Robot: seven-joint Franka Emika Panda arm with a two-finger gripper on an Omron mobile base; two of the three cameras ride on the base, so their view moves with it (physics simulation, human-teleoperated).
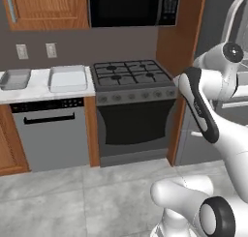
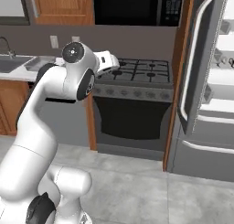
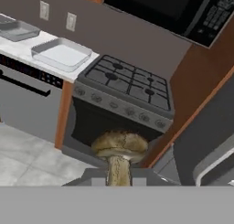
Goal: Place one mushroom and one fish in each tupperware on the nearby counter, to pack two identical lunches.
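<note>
Glossy white arm [image 2: 50, 109] of rounded segments, with black joint caps (one ringed in grey).

Matt tan mushroom [image 3: 119, 147], marble counter [image 1: 38, 88], matt grey tupperware [image 1: 68, 78], wood cabinets [image 1: 48, 6]

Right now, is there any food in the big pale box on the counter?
Empty. The larger tupperware shows just its bare pale floor in the hand view, with no mushroom or fish inside.
</note>
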